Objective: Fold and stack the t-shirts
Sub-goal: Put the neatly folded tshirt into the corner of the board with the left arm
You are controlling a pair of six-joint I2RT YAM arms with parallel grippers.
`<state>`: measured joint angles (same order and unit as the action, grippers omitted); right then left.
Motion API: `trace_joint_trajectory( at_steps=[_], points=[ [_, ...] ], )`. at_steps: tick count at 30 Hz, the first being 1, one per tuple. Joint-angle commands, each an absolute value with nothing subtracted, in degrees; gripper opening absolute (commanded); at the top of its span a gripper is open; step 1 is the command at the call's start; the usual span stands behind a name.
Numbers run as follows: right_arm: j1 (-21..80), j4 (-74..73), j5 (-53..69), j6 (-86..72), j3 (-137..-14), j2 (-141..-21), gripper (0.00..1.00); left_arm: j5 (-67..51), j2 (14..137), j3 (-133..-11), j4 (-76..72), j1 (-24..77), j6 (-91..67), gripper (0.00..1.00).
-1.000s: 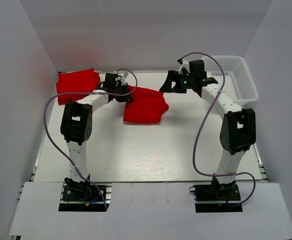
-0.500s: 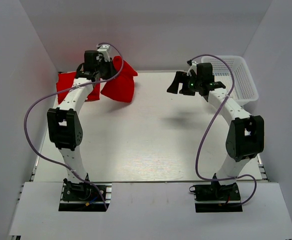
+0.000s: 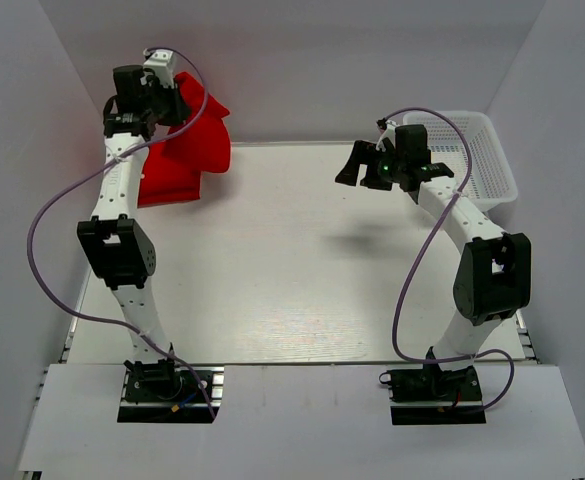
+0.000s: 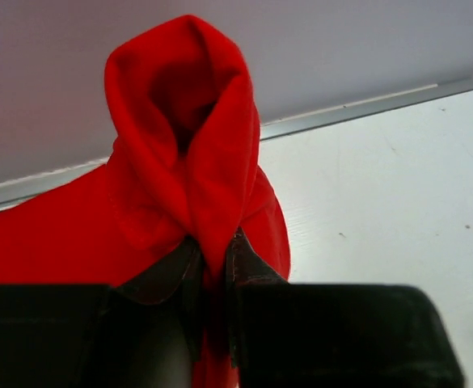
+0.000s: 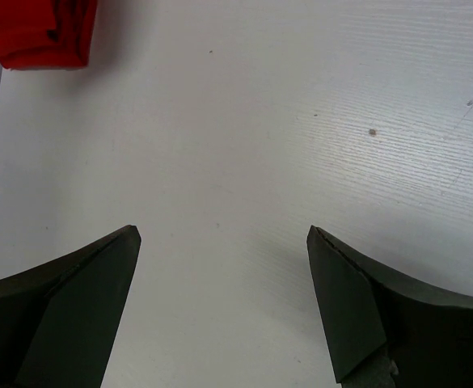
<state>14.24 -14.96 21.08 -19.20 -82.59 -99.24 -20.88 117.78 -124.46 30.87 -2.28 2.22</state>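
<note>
Up in the far left corner, my left tool (image 3: 172,100) is pinching a red shirt (image 3: 197,140) and holds it high off the surface (image 3: 302,280). My wrist view shows the two fingers (image 4: 251,268) pressed on a thick bunch of cloth, with a fold poking up over them. The rest of the shirt hangs down loose. More red cloth (image 5: 34,32) lies folded on the surface by the wall. From the top I cannot tell where it stops and the hanging shirt starts.

My right tool (image 5: 224,233) is spread wide and holds nothing. It hangs over the surface, near the white basket (image 3: 477,150).

I think the shirt is very light and very soft. It will not keep any shape. It droops, swings and bunches up. It will not break, and it is not slippery, so a small pinch is enough. But a pinch on a bunch like this one lets it hang crooked. To lay it neat, I think it is best to take hold of an edge or a corner, like a shoulder or the hem, with one tool on each side.
</note>
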Motion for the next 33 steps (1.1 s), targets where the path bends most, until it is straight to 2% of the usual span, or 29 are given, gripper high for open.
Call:
trace_joint_trajectory(
  at_steps=[1,13,24,33],
  points=[
    [13.9,-14.8,20.6,-19.7,-84.1,-97.0,0.9,-25.0,118.0,-128.1,31.5,-4.6,4.8,0.0],
    [14.1,-16.6,22.2,-20.2,-88.1,-100.6,0.9,-28.8,120.3,-128.7,32.1,-12.5,4.8,0.0],
    [14.1,-19.5,22.7,-20.1,-92.0,-103.6,0.9,-29.8,128.6,-130.2,32.3,-17.3,6.9,0.0],
    [14.3,-21.7,22.6,-20.1,-94.2,-106.0,0.9,-17.3,135.6,-130.2,28.5,-18.9,6.9,0.0]
  ],
)
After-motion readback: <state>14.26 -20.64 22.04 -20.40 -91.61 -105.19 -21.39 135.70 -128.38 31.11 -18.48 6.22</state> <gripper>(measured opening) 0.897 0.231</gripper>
